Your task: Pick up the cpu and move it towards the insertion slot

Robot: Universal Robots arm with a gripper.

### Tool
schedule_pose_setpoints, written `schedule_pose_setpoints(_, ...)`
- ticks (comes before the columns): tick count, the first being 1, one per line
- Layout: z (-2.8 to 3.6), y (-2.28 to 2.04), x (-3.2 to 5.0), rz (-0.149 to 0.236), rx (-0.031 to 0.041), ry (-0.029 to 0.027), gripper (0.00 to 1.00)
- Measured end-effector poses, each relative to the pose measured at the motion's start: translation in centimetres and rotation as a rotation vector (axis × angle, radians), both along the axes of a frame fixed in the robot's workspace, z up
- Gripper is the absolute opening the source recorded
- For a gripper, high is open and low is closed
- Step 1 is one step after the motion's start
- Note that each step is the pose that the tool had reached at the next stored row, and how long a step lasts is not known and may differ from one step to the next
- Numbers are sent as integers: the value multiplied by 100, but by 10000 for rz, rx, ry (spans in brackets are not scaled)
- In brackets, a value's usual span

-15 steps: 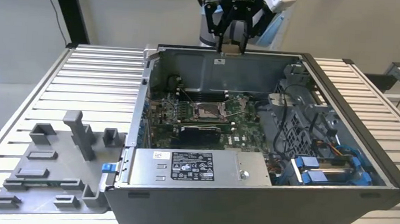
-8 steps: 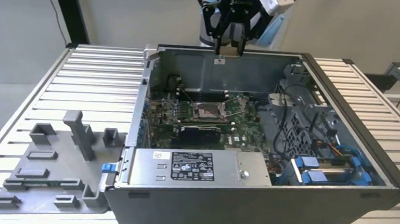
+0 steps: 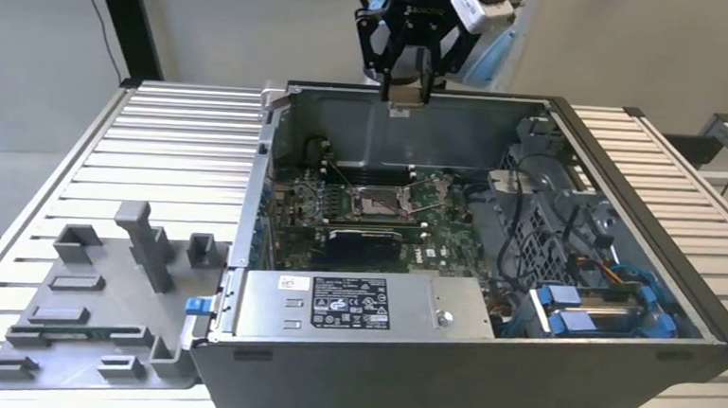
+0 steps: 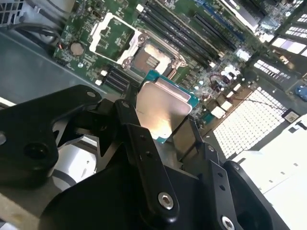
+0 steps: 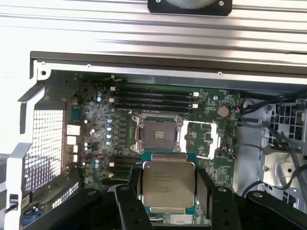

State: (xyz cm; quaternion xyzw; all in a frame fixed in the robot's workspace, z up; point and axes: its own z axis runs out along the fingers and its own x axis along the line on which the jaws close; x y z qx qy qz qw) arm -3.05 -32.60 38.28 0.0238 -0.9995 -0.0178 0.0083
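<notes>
Cpu is already picked up: the gripper is clamped on it, one black finger pressing each side edge, and it hangs in the air clear of everything. So the lift looks done and the carry to the slot is what remains. In the first wrist view the chip sits at 6 o'clock from the slot, close to it in the picture but not over it. It is a thin square with a pale silvery lid catching a warm glare, a teal-green board rim peeking out round the edge. Farther off, in the exterior view, the gripper hovers high above the case's back wall, at 12 o'clock from the open slot on the green board below.
</notes>
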Motion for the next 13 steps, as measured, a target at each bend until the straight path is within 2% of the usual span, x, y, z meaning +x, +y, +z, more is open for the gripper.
schedule_pose_setpoints(2, -17, 42, -6, -2, -1, 1, 0)
schedule_pose_setpoints(4, -31, 57, -12, -11, 0, -1, 0)
schedule_pose_setpoints(13, -60, 60, -45, -223, -2, 0, 0)
